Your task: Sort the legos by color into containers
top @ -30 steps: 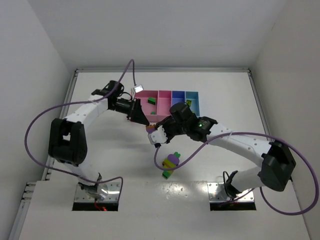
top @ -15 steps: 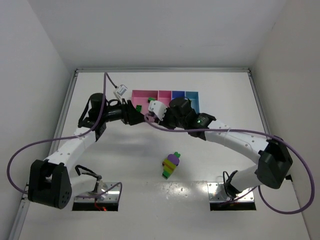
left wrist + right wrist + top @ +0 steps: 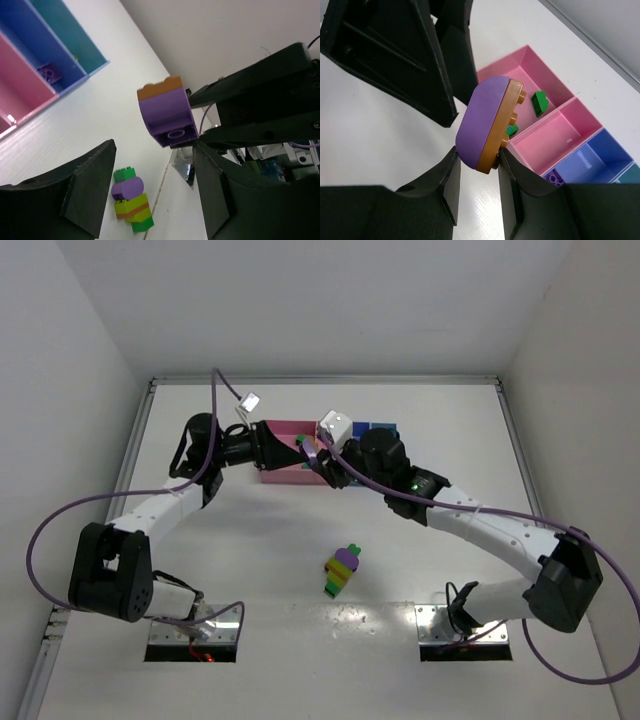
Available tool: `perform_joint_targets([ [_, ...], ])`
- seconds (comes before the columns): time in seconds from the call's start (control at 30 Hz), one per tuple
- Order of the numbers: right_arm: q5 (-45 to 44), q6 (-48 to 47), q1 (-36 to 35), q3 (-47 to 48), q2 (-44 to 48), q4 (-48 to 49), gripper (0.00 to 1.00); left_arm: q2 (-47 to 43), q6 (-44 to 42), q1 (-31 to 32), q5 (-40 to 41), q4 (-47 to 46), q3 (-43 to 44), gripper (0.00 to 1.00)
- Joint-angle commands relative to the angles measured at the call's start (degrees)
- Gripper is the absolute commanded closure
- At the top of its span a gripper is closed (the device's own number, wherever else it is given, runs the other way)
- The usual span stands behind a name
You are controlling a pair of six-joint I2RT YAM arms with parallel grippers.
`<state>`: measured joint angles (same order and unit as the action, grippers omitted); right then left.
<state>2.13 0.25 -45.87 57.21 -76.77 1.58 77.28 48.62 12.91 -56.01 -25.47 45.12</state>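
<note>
- Left fingers (image 3: 85, 190): spread wide, nothing in them, facing the held piece from the left.
- Purple-and-orange piece (image 3: 487, 122): in the air near the middle of the desk's (image 3: 230, 550) far edge, just in front of the bins. It is a rounded purple brick with a thin orange plate pressed onto it.
- Right fingers (image 3: 447, 185): closed on that piece, one on the smooth purple curve and the other on the orange studded face.
- Handling, my judgement: light, rigid plastic, not fragile. The purple curve looks glossy and could slip. The present grip squeezes the two colours together, so splitting them probably means the left fingers taking the orange plate by its thin edges and prying.
- Clump (image 3: 342, 570): several colours stuck together, lying alone on the desk towards the near edge, well away from the bins.
- Wide pink bin (image 3: 520, 60): one dark green brick (image 3: 539, 101). A second green one is half hidden behind the held piece, and I cannot tell which pink bin it is in.
- Narrow pink bin (image 3: 555, 142): the part I can see is bare.
- Blue bin (image 3: 592, 160): one purple brick (image 3: 50, 74).
- Light blue bin (image 3: 60, 35): a small yellow-green speck, too small to identify.
</note>
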Motion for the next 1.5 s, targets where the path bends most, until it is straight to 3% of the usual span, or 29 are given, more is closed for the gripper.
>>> perform_joint_targets([
  [0.0, 1.4, 2.8, 0.3, -1.0, 2.0, 5.3, 1.00, 1.0, 1.8, 1.1, -3.7, -5.9, 4.3, 0.32],
  [0.4, -1.9, 1.0, -0.3, 0.2, 0.8, 5.3, 1.00, 1.2, -0.4, 2.7, -5.1, -2.3, 6.3, 0.32],
  [0.63, -5.1, -1.8, -2.0, 0.2, 1.4, 5.8, 1.00, 2.3, -1.0, 2.7, -3.4, -0.5, 6.8, 0.51],
  [0.97, -9.7, -6.3, -5.7, -1.8, 2.4, 6.9, 1.00, 3.3, -0.5, 2.7, -3.9, 0.0, 8.6, 0.43],
  [1.2, -12.7, -6.3, -5.7, -1.8, 1.9, 8.1, 1.00, 4.4, -0.5, 2.2, -5.1, 0.6, 8.6, 0.63],
  [1.4, -13.9, -5.8, -5.2, -1.3, 0.8, 8.1, 1.00, 4.4, -2.8, 2.2, -6.1, 3.1, 9.1, 0.55],
  [1.47, -14.4, -5.8, -5.2, -1.3, 0.8, 8.1, 1.00, 4.4, -2.8, 2.2, -6.1, 3.8, 9.1, 0.45],
])
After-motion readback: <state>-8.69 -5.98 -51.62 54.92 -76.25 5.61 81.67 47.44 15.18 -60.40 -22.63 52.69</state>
